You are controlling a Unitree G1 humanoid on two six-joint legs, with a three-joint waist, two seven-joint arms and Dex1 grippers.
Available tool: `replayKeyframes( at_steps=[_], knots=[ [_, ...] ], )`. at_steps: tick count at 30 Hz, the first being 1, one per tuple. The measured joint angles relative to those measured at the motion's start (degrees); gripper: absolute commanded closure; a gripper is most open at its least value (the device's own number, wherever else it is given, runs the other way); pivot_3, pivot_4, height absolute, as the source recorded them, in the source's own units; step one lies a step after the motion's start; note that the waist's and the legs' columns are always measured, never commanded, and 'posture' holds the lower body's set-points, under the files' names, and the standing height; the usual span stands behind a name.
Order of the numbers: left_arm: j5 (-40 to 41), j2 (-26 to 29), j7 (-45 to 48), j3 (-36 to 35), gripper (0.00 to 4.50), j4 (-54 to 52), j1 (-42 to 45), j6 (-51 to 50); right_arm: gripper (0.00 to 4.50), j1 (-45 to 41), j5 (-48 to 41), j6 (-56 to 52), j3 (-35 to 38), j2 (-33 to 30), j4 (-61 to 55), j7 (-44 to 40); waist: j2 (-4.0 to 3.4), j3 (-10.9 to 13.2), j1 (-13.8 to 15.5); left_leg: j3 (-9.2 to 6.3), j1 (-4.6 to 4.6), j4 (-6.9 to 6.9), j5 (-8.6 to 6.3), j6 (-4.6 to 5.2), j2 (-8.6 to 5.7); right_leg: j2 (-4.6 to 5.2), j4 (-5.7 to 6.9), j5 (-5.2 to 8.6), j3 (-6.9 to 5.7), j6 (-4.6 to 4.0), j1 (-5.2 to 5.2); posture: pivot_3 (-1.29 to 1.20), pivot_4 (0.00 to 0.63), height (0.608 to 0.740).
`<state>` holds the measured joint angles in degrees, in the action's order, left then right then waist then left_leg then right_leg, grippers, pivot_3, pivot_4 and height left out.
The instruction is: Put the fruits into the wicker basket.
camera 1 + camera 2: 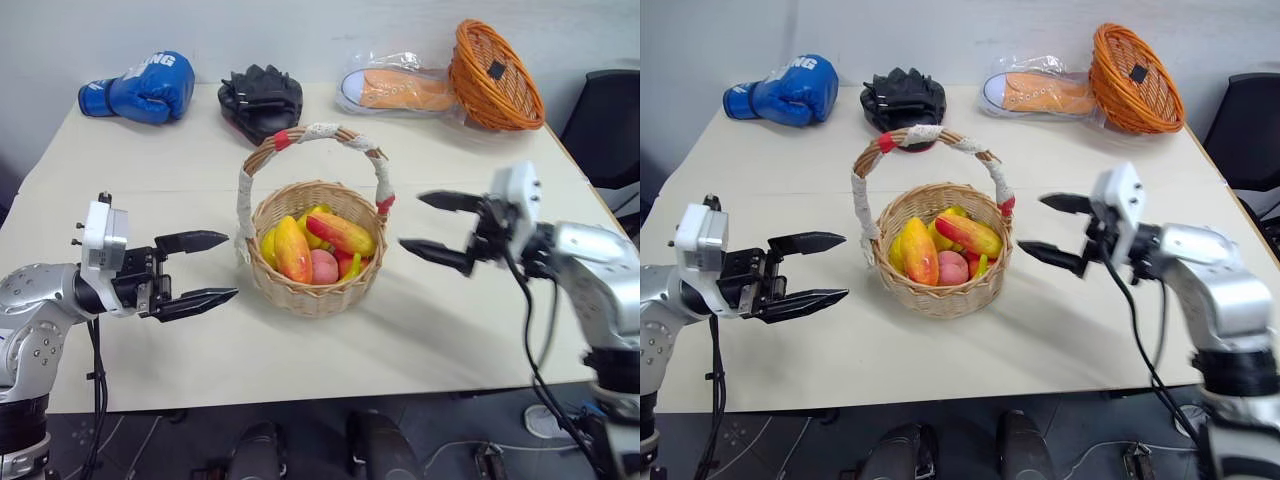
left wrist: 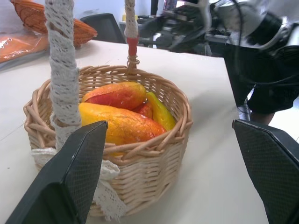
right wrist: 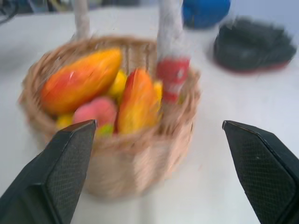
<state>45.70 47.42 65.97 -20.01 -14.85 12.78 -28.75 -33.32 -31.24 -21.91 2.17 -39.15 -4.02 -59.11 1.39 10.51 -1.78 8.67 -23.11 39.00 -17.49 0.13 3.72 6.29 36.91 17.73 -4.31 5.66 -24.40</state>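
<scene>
The wicker basket [image 1: 312, 290] stands in the middle of the table, its white-wrapped arched handle [image 1: 300, 135] upright. Inside lie the fruits: two yellow-and-red mangoes [image 1: 292, 250], a pink peach [image 1: 323, 266] and yellow pieces. My left gripper [image 1: 198, 270] hovers open just left of the basket, fingers pointing at it, nothing between them. To the basket's right, my right gripper [image 1: 432, 228] is open and empty, a short way off. Both wrist views look at the basket [image 2: 140, 158] and the fruits [image 3: 84, 79] between spread fingers.
Along the table's far edge lie a blue boxing glove [image 1: 140, 88], a black mitt [image 1: 260, 98], a bagged shoe [image 1: 400, 88] and a tipped orange wicker basket [image 1: 495, 75]. A dark chair [image 1: 605, 125] stands past the right edge.
</scene>
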Motion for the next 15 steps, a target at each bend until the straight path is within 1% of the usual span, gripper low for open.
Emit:
replayKeyframes(
  at_steps=[2,4,7,10,13,14,15],
  knots=[
    [0.1,0.0,-0.1,0.0,0.00,0.3,0.1,-0.1,0.43,-3.1,0.9,2.1,-1.9,2.6,3.9,-2.1,-0.01,0.0,0.2,0.00,-0.05,-0.01,-0.01,-0.01,0.00,0.00,0.04,0.01,-0.01,-0.01,-0.02,0.00,0.150,0.740],
    [0.1,0.0,-0.1,0.1,0.00,0.8,0.2,-0.1,0.97,-5.3,0.6,1.9,-3.5,3.8,6.3,-5.6,-0.01,0.0,0.4,-0.04,-0.11,0.00,-0.02,0.01,0.02,0.04,0.10,0.01,-0.06,-0.01,-0.01,0.00,0.150,0.740],
    [0.1,-0.1,-0.2,0.3,0.00,1.8,0.2,-0.1,2.06,-8.0,0.3,-0.4,-5.5,4.1,8.6,-9.5,-0.01,0.0,0.3,-0.04,-0.12,0.04,-0.04,0.07,0.03,0.12,0.10,0.00,-0.05,0.00,0.00,0.00,0.150,0.740],
    [0.1,-0.4,-0.4,0.6,0.00,1.8,0.2,-0.1,3.07,-9.3,0.3,-1.2,-5.9,5.5,8.9,-10.5,-0.02,0.0,0.2,-0.04,-0.12,0.04,-0.04,0.06,0.03,0.09,0.11,0.00,-0.06,0.00,0.00,0.00,0.150,0.740],
    [0.1,-1.5,-1.0,0.9,0.00,1.8,0.2,-0.1,4.17,-9.1,0.4,-2.2,-5.9,5.1,8.5,-10.7,-0.02,0.0,0.2,-0.04,-0.12,0.03,-0.04,0.06,0.04,0.09,0.15,0.00,-0.06,0.00,-0.01,0.00,0.150,0.740],
    [0.1,-1.9,-1.4,1.0,0.00,1.7,0.2,-0.1,4.31,-8.5,0.3,-3.0,-5.8,4.1,7.5,-10.6,-0.02,0.0,0.3,-0.04,-0.12,0.03,-0.04,0.06,0.04,0.12,0.14,0.00,-0.06,0.00,-0.01,0.00,0.150,0.740],
    [0.1,-2.2,-1.7,1.0,0.00,1.7,0.2,-0.1,4.30,-7.7,0.0,-4.3,-5.4,3.1,5.9,-10.3,-0.02,0.0,0.4,-0.06,-0.12,0.03,-0.04,0.06,0.05,0.14,0.13,0.00,-0.07,0.00,0.00,0.00,0.150,0.740]
  ],
)
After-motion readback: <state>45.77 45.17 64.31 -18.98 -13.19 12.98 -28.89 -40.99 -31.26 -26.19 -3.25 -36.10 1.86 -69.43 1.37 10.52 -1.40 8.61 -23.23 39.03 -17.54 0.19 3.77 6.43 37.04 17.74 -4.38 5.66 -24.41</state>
